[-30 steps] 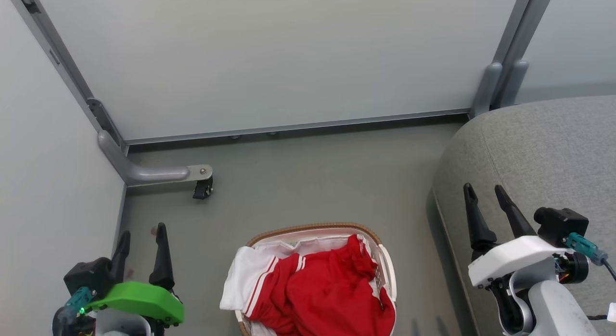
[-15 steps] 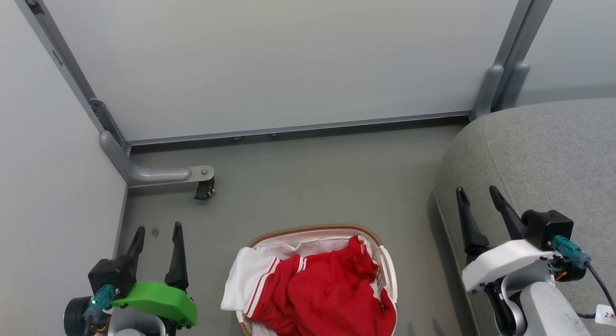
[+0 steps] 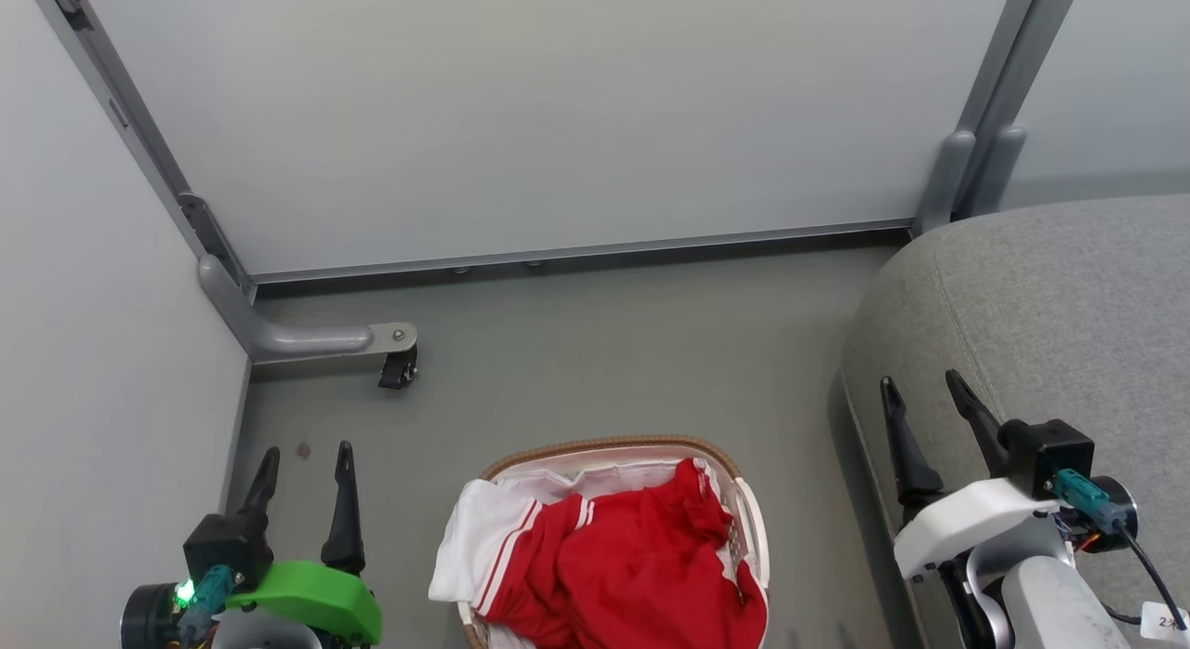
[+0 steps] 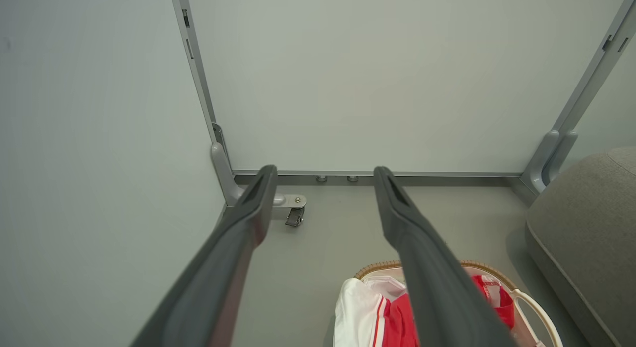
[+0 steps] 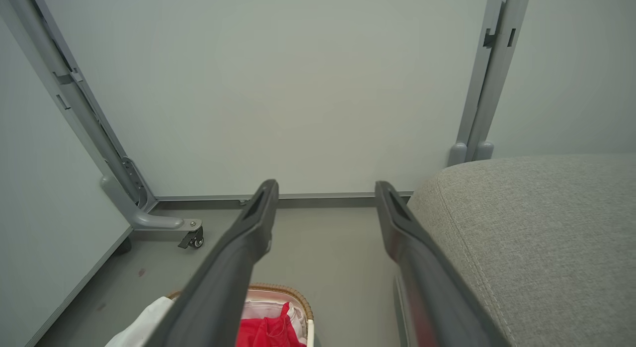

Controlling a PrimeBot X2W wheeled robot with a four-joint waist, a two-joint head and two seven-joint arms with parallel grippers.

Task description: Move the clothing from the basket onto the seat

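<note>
Your left claw (image 3: 307,449) and right claw (image 3: 919,379) flank the basket (image 3: 604,443), both spread, empty. Lower one into the red clothing's (image 3: 623,556) bunched middle and pinch deep.

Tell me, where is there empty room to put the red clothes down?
The top of the grey seat is bare, from its rounded edge back to the wall panel. The floor between the basket, the caster and the seat is open too. The basket is crowded, heaped with clothing.
</note>
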